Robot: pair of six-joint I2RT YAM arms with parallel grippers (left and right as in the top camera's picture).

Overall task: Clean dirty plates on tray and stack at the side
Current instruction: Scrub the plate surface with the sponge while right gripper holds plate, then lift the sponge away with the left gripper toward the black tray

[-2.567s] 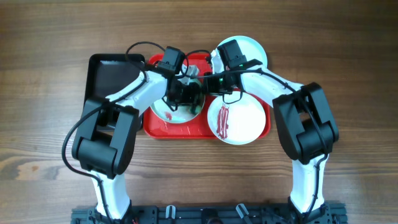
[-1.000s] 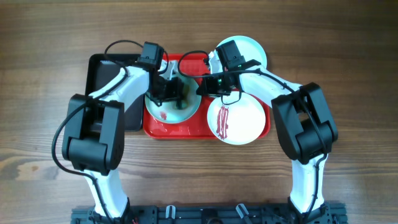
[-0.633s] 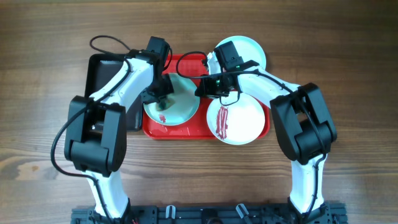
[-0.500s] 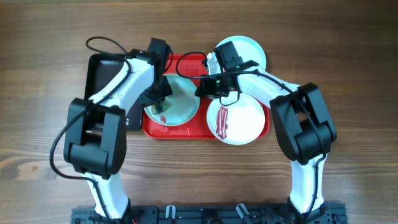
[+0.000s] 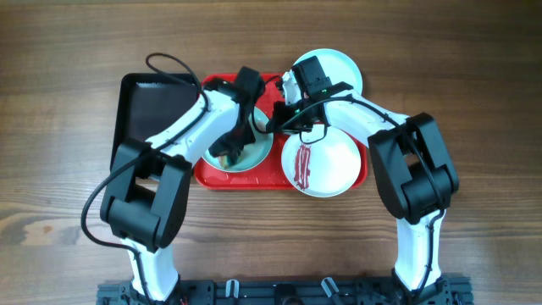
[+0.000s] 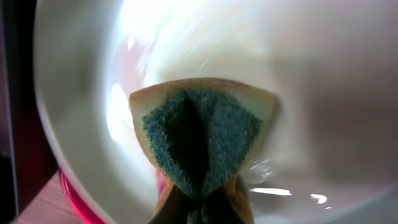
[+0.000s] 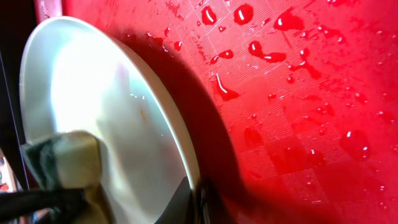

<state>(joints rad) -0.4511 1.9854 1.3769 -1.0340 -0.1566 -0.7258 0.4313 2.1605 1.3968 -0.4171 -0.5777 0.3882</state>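
Holding: my left jaws clenched on a green sponge (image 6: 202, 134), pressed into mint plate (image 6: 323, 81), frame centre; right jaws pinching its rim; red tray (image 7: 298, 124) beneath.

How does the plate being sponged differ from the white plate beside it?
The sponged plate is pale mint; the white plate carries red streaks. The right hand grips the sponged plate's rim; the white plate lies untouched. Both are round and shallow.
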